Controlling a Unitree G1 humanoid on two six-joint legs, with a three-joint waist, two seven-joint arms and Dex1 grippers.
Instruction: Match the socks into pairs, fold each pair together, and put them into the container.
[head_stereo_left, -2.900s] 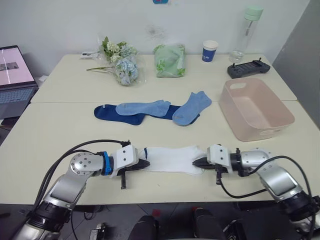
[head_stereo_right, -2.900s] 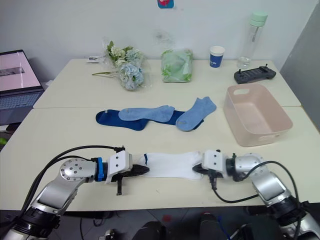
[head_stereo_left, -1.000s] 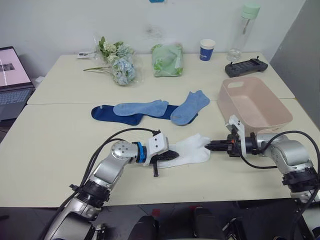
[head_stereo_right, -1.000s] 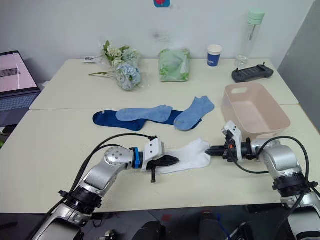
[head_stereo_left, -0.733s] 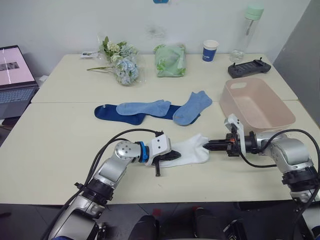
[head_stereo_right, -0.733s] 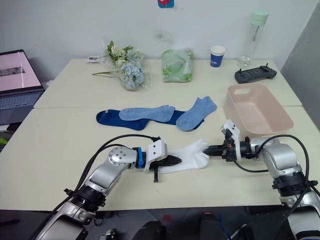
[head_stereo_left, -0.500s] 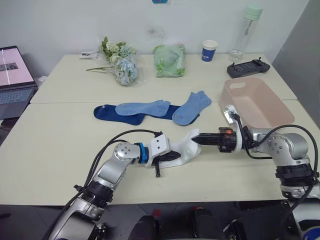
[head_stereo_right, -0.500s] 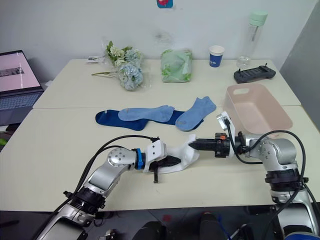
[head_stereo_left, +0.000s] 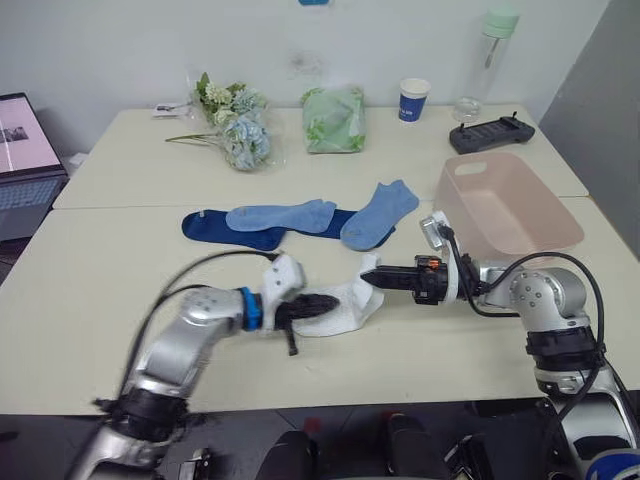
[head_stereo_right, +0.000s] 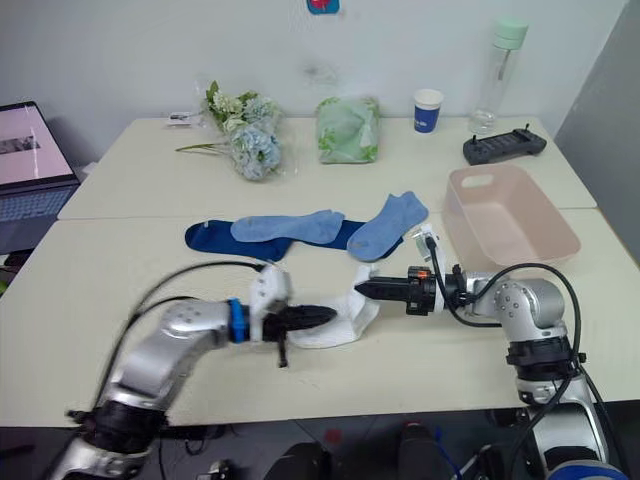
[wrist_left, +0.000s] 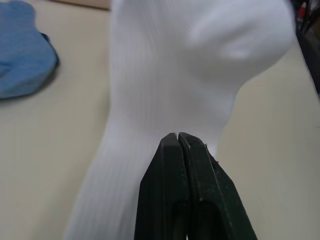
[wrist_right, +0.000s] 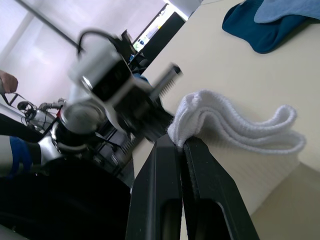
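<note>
Right wrist view: the two black fingers of the right hand are being pressed together on one end of the soft white knit socks, which are being lifted and carried over toward the other end. That other end is lying on the desk below the left hand, its fingers shut and empty just above the cloth, apparently while the pair is being doubled over; the fold looks only partly made. Just beyond, two light blue knit ankle socks are being left lying over the dark navy socks, overlapping in a loose row, seemingly awaiting their turn. To the right, the pale pink rectangular plastic tub is being kept near the right arm, with nothing seen inside it. All of it is being carried by a cream desk made of two tops pushed together. Along the far edge, against a white wall, a bunch of flowers, a pale green plastic bag, a small blue paper cup, a clear bottle and a dark controller are being kept.
</note>
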